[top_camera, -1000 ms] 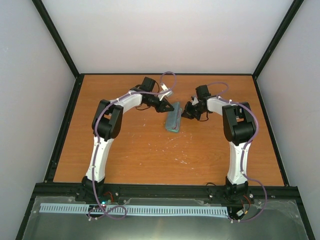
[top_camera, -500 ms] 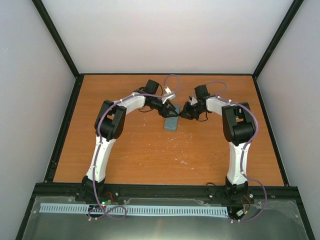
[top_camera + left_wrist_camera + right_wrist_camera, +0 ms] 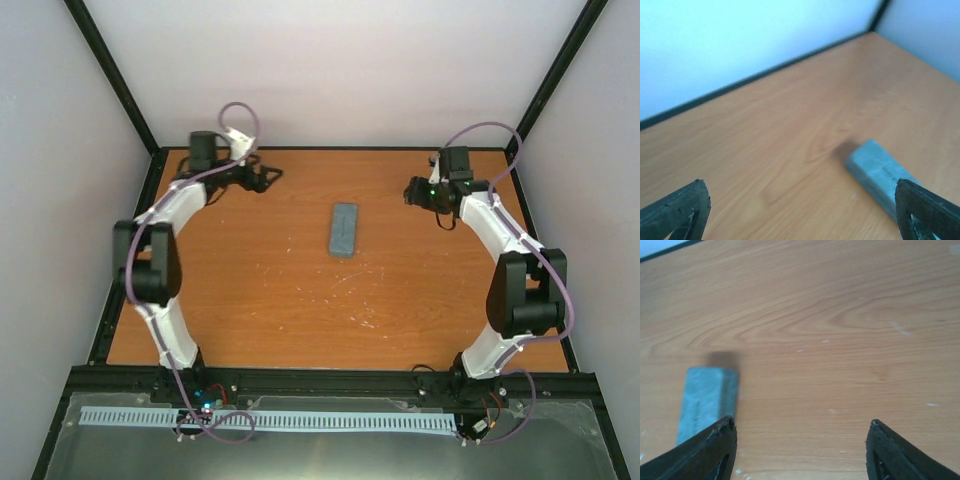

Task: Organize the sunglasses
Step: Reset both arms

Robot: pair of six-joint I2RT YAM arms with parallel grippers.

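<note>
The grey-blue oblong case (image 3: 343,229) lies shut and alone in the middle of the wooden table (image 3: 260,300). The sunglasses are hidden from every view. My left gripper (image 3: 268,178) hovers at the back left, far from the case, jaws wide open and empty. In the left wrist view the case (image 3: 877,172) lies ahead to the right, and the left gripper (image 3: 802,212) has only bare wood between its fingertips (image 3: 680,207). My right gripper (image 3: 412,192) is at the back right, open and empty. Seen from the right wrist, the case (image 3: 705,397) is at the left, beyond the right gripper (image 3: 802,442).
A black frame rail (image 3: 330,149) borders the table at the back and sides, with pale walls close behind it. White scuff marks (image 3: 350,280) dot the wood in front of the case. A slotted cable tray (image 3: 270,420) runs along the near edge.
Both arms have pulled away from the case to the back corners of the table. Both grippers have gone from shut to open. The case stays in the middle, lid down.
</note>
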